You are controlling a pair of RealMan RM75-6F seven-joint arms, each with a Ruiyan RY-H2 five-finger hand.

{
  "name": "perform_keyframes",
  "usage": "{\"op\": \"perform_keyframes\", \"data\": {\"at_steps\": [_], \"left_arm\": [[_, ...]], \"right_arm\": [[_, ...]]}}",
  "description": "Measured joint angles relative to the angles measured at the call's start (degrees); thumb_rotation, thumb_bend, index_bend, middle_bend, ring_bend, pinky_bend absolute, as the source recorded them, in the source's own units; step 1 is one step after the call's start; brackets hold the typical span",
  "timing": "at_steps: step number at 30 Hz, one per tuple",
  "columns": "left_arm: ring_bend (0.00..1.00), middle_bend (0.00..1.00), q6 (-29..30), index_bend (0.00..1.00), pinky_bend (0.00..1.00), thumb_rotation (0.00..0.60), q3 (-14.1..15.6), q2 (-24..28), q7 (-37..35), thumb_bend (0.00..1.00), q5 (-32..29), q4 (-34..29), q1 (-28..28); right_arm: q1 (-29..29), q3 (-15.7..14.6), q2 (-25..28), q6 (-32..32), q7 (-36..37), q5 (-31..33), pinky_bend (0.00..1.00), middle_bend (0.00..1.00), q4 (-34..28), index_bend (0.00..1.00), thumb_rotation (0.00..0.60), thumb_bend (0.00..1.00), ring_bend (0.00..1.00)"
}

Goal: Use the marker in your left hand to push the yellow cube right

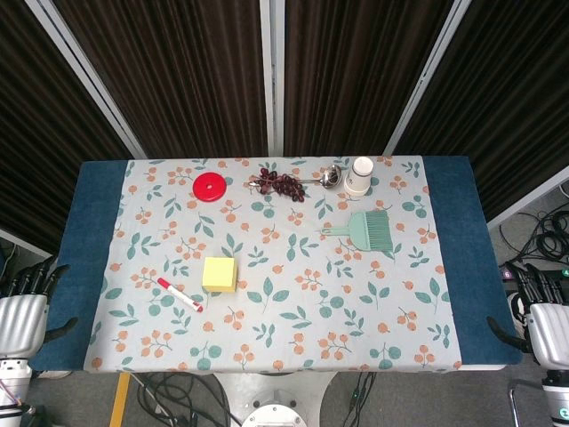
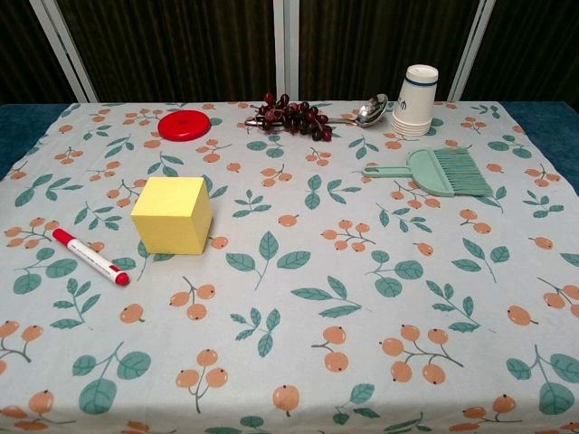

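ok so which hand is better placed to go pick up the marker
Left. The left hand sits off the table's left edge, the side where the marker lies, left of the yellow cube. The right hand is across the table.

Marker (image 1: 180, 294) lies on cloth just left of yellow cube (image 1: 220, 274); both hands off table edges.

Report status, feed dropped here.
Left hand and right hand open, off table. Red-capped white marker lies left of yellow cube. Rightward path unobstructed.
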Motion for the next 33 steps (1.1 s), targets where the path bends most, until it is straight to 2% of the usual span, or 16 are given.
{"op": "perform_keyframes", "data": {"at_steps": [12, 14, 17, 19, 22, 33], "left_arm": [[0.13, 0.18, -1.23, 0.24, 0.15, 0.6, 0.53, 0.81, -1.72, 0.16, 2.26, 0.81, -0.86], [0.13, 0.2, -2.68, 0.25, 0.15, 0.6, 0.61, 1.36, -2.9, 0.16, 3.12, 1.07, -1.89], [0.17, 0.27, -5.44, 0.31, 0.17, 0.6, 0.65, 2.02, -5.56, 0.18, 4.81, 1.94, -4.13], [0.2, 0.33, -7.08, 0.36, 0.2, 0.6, 0.55, 1.99, -7.27, 0.19, 6.4, 3.46, -6.05], [0.2, 0.37, -10.01, 0.39, 0.22, 0.6, 0.46, 1.21, -9.52, 0.21, 8.48, 6.29, -9.07], [0.22, 0.4, -22.13, 0.42, 0.25, 0.6, 1.82, -6.49, -13.52, 0.26, 12.75, 16.37, -18.89]], "right_arm": [[-0.14, -0.14, 0.22, 0.92, 1.0, -1.29, 0.08, 0.13, 0.63, 0.01, 0.6, 0.15, 0.0], [0.02, -0.06, 0.36, 1.01, 1.0, -1.67, 0.08, 0.13, 0.77, 0.01, 0.6, 0.15, 0.0], [0.48, 0.16, 0.67, 0.99, 0.8, -2.16, 0.08, 0.13, 0.73, 0.01, 0.6, 0.15, 0.0], [0.76, 0.31, 0.89, 0.93, 0.64, -2.41, 0.08, 0.13, 0.55, 0.01, 0.6, 0.15, 0.0], [1.05, 0.4, 1.01, 0.73, 0.37, -2.55, 0.08, 0.13, 0.29, 0.01, 0.6, 0.15, 0.0], [1.17, 0.48, 1.5, 0.25, -0.86, -1.9, 0.08, 0.13, -0.87, 0.01, 0.6, 0.15, 0.0]]}}
